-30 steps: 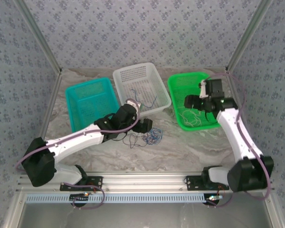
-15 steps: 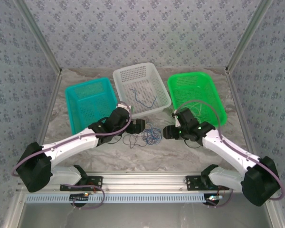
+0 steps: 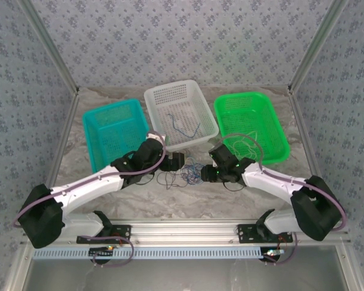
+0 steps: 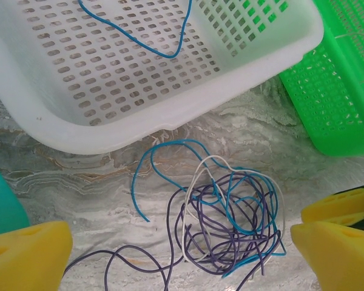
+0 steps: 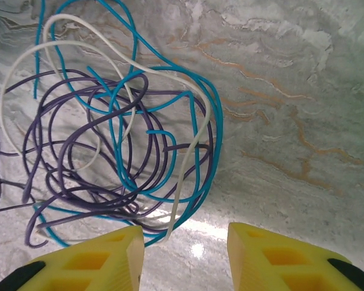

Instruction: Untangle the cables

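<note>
We're lining up a grab: right claw (image 5: 183, 242) half-spread, empty, cables (image 5: 124, 148) just ahead; left claw (image 4: 179, 239) spread wide; next, pinch one strand.

No readable text is showing anywhere: no lettering, label, brand, number or sign is appearing legibly on anything in these views.

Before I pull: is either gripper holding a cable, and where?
Nothing is held: the left gripper is open over the cables, the right gripper open at the tangle's edge.
</note>
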### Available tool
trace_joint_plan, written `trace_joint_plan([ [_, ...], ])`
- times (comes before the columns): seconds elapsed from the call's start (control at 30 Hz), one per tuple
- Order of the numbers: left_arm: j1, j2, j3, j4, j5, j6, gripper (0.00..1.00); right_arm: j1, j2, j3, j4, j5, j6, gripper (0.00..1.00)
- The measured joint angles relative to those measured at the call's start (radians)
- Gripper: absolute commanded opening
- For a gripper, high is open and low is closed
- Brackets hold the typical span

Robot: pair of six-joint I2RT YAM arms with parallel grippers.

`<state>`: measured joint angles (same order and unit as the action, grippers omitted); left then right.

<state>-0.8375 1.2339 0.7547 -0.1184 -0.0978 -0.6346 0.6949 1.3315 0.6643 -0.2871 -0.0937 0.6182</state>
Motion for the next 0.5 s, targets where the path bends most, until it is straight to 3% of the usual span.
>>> trace_joint_plan([
  [0.3, 0.0, -0.003, -0.006, 0.009, 0.0, -0.004, 1.0, 0.008, 0.06, 0.0, 0.07, 0.01, 0.022, 0.37],
  [0.5, 0.0, -0.003, -0.006, 0.009, 0.0, -0.004, 0.99, 0.008, 0.096, 0.0, 0.086, 0.023, 0.029, 0.17],
])
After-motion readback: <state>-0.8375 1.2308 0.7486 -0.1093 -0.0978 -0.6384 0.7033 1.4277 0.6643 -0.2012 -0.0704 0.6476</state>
